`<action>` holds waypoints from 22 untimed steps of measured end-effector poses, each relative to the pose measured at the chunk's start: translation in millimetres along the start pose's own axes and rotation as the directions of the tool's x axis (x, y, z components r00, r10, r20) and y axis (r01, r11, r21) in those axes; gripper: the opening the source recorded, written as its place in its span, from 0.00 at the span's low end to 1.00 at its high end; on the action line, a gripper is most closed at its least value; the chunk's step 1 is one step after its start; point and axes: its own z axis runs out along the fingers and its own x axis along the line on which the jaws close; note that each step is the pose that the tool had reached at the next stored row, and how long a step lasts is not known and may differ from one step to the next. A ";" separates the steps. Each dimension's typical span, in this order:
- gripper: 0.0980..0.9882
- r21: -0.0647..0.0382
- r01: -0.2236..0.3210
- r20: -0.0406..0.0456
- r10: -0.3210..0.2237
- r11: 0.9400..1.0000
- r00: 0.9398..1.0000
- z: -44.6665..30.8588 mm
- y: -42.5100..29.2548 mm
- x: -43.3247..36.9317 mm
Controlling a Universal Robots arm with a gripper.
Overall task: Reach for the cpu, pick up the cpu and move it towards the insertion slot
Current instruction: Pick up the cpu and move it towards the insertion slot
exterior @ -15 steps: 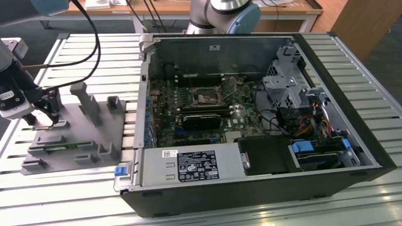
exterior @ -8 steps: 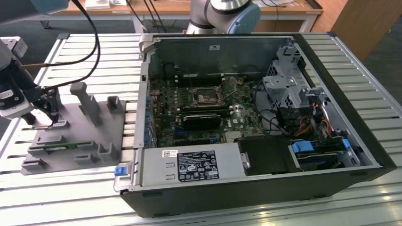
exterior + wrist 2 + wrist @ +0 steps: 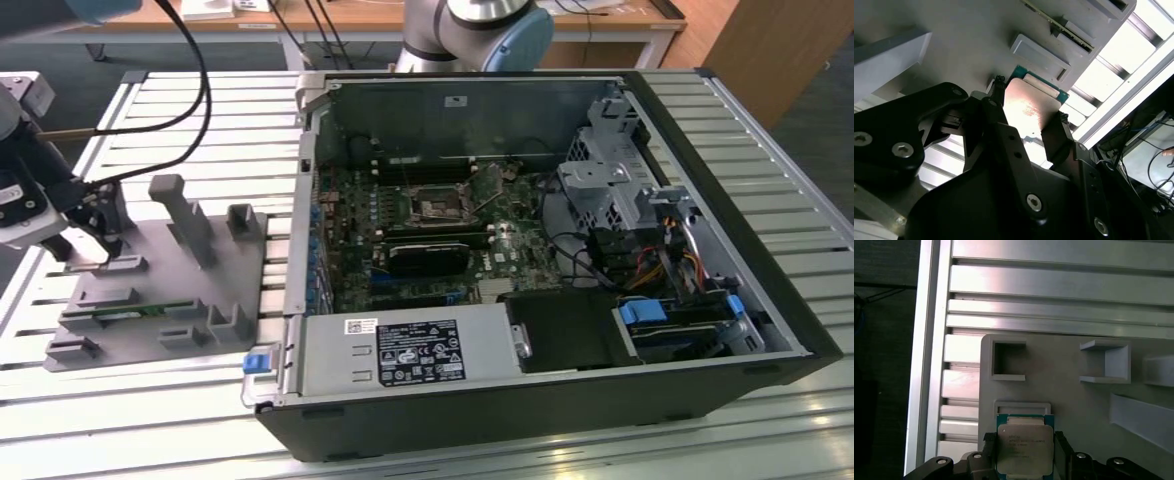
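Pincer straddles cpu on grey fixture; pinching it | step: pick-up, likely | you'd want grip firm before lifting | insertion slot well apart

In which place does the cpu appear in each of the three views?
Exterior view: between the tool's fingers, over the grey fixture at the exterior view's left.
First wrist view: the cpu, framed by the dark tool.
Second wrist view: the cpu, silvery, again framed by the tool.
Shared landmark: the grey fixture.
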 end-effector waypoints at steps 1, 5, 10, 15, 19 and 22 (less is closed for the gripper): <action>0.50 0.000 0.000 0.000 0.000 1.000 1.000 -0.7 0.1 0.0; 0.50 0.000 0.000 0.000 0.000 1.000 1.000 -4.6 0.4 0.0; 0.50 0.000 0.000 0.000 0.000 1.000 1.000 -10.5 1.0 0.0; 0.50 0.000 0.000 0.000 0.000 1.000 1.000 -15.4 1.3 0.1; 0.50 0.000 0.000 0.000 0.000 1.000 1.000 -17.7 1.4 0.1; 0.50 0.000 0.000 0.000 0.000 1.000 1.000 -19.2 1.5 0.1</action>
